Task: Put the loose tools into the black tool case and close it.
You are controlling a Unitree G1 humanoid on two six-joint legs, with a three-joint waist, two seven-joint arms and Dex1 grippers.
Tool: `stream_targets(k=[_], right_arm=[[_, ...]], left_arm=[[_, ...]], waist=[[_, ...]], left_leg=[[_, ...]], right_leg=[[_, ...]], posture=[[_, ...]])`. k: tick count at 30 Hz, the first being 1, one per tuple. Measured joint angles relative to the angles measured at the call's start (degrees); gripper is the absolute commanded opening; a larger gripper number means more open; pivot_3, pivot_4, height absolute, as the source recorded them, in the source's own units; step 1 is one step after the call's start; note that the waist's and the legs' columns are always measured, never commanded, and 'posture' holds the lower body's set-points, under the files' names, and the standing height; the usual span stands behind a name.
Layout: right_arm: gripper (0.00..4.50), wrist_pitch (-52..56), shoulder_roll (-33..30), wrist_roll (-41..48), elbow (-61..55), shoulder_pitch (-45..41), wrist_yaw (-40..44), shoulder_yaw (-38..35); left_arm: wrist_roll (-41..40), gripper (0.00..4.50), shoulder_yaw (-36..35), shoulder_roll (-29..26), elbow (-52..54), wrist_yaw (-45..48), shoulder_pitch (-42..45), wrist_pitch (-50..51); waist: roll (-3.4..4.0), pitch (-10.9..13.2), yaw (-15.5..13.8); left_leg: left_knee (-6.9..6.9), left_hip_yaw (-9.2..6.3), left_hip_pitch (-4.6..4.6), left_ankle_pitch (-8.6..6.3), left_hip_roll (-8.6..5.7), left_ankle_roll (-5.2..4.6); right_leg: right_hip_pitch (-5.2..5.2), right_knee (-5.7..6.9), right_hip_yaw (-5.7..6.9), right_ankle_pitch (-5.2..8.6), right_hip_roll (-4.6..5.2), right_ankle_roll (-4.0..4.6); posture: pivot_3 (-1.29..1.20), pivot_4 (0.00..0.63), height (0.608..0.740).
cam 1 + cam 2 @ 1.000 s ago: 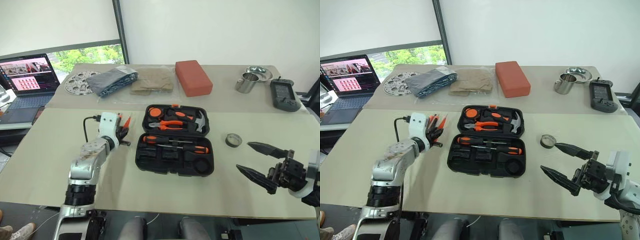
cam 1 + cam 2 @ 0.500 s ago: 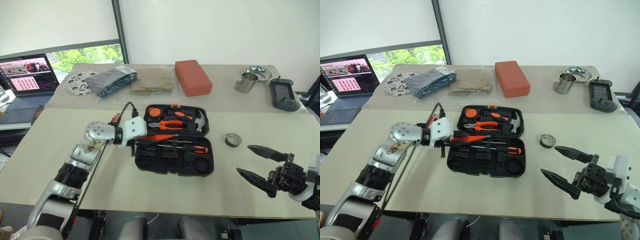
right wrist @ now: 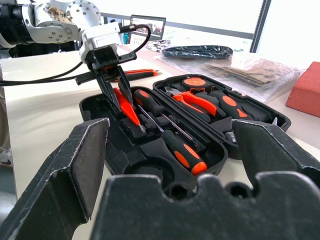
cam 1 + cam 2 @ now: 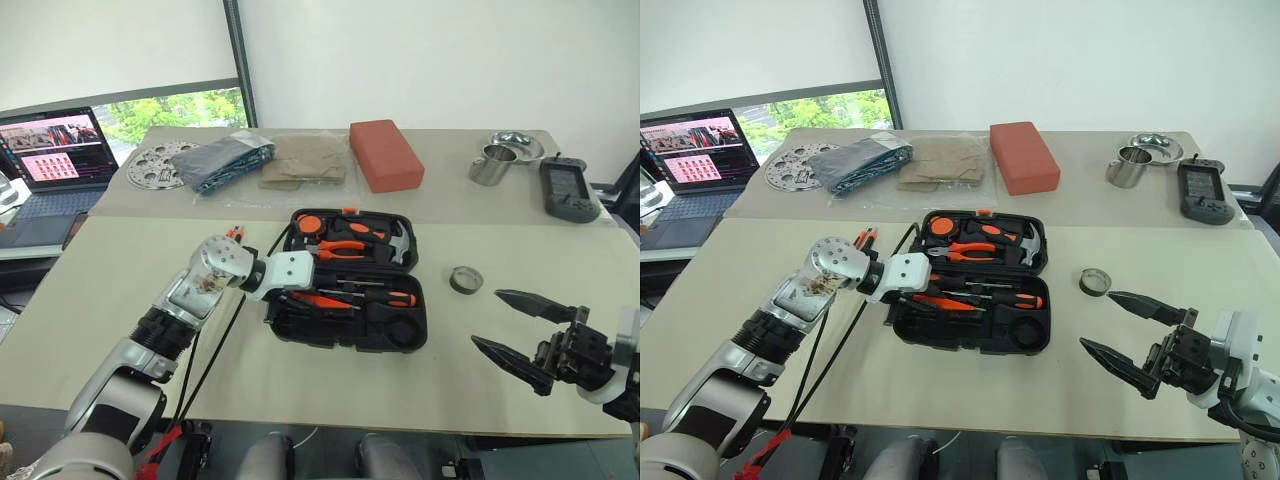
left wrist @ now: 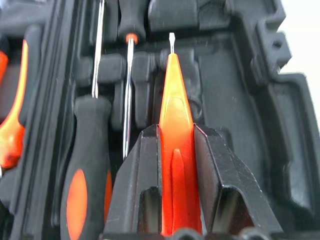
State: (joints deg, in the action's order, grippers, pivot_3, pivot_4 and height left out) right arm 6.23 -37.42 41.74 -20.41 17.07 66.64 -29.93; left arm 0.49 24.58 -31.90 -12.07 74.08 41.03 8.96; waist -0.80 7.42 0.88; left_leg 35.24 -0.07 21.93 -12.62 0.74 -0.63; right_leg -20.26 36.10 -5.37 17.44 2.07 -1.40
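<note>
The slim orange tool (image 5: 175,125), smooth plastic tapering to a small metal tip, is clamped between the left gripper's (image 3: 116,95) ridged black fingers, over the near half of the open black tool case (image 4: 400,338). The case's moulded slots already hold two rubbery black-and-orange screwdrivers (image 4: 375,296). A round grey tape roll (image 4: 466,279) lies just right of the case. The right gripper (image 4: 520,331) hangs wide open, empty, nearer than the roll.
</note>
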Motion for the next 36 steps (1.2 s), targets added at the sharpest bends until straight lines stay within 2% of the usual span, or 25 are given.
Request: stream_targets(k=[24, 36], right_arm=[[4.50, 0.04, 0.00, 0.09, -1.97, 0.34, -1.74, 0.47], [4.50, 0.04, 0.00, 0.07, -1.96, 0.15, -1.59, 0.52]], left_arm=[[3.79, 0.46, 0.46, -0.19, -4.48, -0.72, 1.08, -2.41], [5.30, 0.46, 2.08, 3.67, -9.67, 0.09, 3.62, -4.02]], waist=[[0.21, -0.15, 0.21], [0.51, -0.36, -0.28]], left_leg=[[0.05, -0.02, 0.00, 0.00, 0.00, 0.00], [0.61, 0.04, 0.04, -0.02, -0.01, -0.04]], right_leg=[[0.10, 0.13, -0.10, 0.00, -0.04, 0.00], [0.16, 0.17, -0.07, 0.18, -0.18, -0.39]], posture=[[0.00, 0.150, 0.740], [0.00, 0.150, 0.740]])
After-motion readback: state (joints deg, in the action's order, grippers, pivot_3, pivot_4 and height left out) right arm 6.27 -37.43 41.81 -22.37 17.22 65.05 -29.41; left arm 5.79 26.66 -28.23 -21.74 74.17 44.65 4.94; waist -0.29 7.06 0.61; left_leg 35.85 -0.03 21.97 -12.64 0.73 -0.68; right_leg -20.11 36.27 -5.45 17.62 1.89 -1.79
